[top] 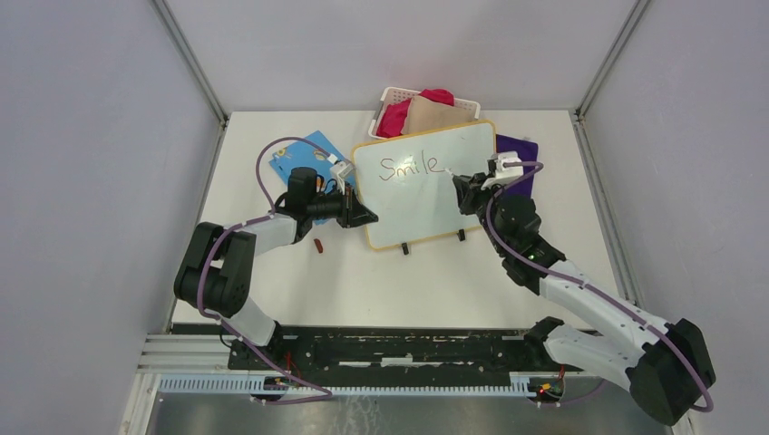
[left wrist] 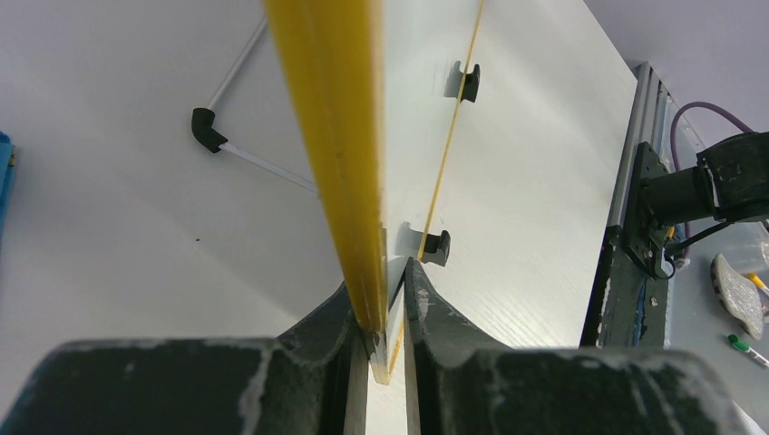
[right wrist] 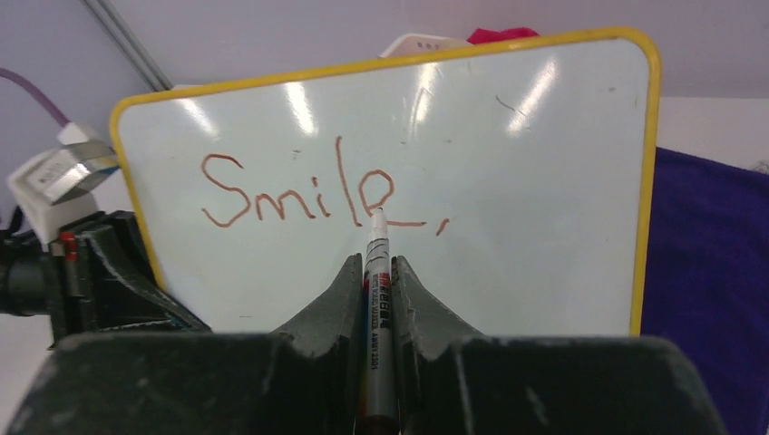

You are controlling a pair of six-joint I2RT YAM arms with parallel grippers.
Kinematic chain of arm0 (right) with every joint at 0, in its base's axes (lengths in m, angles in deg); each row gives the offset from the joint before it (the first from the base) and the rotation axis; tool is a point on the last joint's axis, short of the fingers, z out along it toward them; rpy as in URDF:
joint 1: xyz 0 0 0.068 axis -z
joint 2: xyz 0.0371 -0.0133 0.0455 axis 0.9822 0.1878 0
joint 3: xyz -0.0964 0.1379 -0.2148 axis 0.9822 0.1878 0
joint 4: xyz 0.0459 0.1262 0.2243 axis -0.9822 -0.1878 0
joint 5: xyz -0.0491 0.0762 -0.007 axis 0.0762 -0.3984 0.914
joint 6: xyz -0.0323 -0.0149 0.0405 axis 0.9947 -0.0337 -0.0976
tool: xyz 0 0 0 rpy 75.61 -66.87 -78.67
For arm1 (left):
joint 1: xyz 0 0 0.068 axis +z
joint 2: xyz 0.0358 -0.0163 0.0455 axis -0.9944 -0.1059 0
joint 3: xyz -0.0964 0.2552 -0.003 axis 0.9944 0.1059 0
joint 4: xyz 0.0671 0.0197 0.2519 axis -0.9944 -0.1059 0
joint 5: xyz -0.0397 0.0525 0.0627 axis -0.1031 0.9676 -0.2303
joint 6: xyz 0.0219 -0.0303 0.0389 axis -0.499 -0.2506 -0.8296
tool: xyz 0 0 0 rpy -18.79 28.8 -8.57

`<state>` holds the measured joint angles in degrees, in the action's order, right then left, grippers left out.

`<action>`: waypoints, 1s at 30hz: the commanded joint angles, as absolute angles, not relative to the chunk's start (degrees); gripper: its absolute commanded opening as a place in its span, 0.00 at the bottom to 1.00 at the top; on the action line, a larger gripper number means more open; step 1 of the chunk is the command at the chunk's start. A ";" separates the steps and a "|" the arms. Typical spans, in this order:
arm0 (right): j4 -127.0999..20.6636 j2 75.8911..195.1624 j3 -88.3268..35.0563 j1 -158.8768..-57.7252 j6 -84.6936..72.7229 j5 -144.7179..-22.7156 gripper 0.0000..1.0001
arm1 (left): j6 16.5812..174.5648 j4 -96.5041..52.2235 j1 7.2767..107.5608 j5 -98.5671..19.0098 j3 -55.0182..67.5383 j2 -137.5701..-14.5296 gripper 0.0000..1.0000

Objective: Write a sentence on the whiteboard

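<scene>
The right gripper (right wrist: 376,267) was clenched on a thin grey marker pen (right wrist: 378,308) with a white tip. The tip was right at the big white whiteboard (right wrist: 544,163) with the thin yellow frame, near the last letter. It was not touching.

The left gripper (left wrist: 385,290) pinched the left edge of the whiteboard, one finger on each side of the frame. It held the board up on its small black feet (left wrist: 438,245). The board stood tilted near the middle of the white table (top: 408,290), between the two arms. A little red thing (top: 318,245), too small to name, lay on the table beside the left arm.

On the board was a thin dark-red word (right wrist: 299,195) written by hand, "Smile,", high up on the left half. The space under it was bare. So the first line looked done and the second line was not yet begun. Next, I think, the pen had to go down and left to the bare part, and press softly. The left gripper had to hold firm so the board would not tip.

Behind the board lay a dark purple cloth (right wrist: 716,272) on the right and a flat blue card (top: 308,149) on the left. Farthest back was a white plastic basket (top: 392,98) with pink and tan cloth in it.
</scene>
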<state>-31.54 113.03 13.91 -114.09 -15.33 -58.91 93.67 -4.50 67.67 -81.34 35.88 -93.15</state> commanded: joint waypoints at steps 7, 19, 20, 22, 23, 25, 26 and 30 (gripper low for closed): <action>-33.01 108.21 12.67 -128.27 -4.37 -52.08 0.00 | 87.42 -10.27 66.34 -75.99 35.63 -94.19 0.02; -27.65 120.10 13.82 -136.63 -3.77 -51.72 0.00 | 86.72 -11.41 66.34 -74.94 35.67 -95.04 0.02; -27.19 121.12 13.44 -136.94 -3.74 -51.71 0.00 | 86.67 -11.41 66.34 -74.94 35.69 -95.07 0.02; -26.53 122.67 12.69 -137.70 -3.61 -51.54 0.00 | 86.63 -11.41 66.34 -74.92 35.63 -95.14 0.02; -26.36 123.34 12.17 -138.06 -3.50 -51.13 0.00 | 86.56 -11.41 66.34 -74.86 35.63 -95.13 0.02; -26.02 124.41 11.44 -138.92 -3.01 -50.17 0.00 | 86.55 -11.41 66.34 -74.84 35.63 -95.21 0.02; -25.90 124.84 11.18 -139.12 -2.80 -49.35 0.00 | 86.58 -11.41 66.34 -74.80 35.63 -95.21 0.02; -26.06 126.46 10.18 -139.55 -2.51 -45.80 0.00 | 86.63 -11.41 66.34 -74.77 35.52 -95.17 0.02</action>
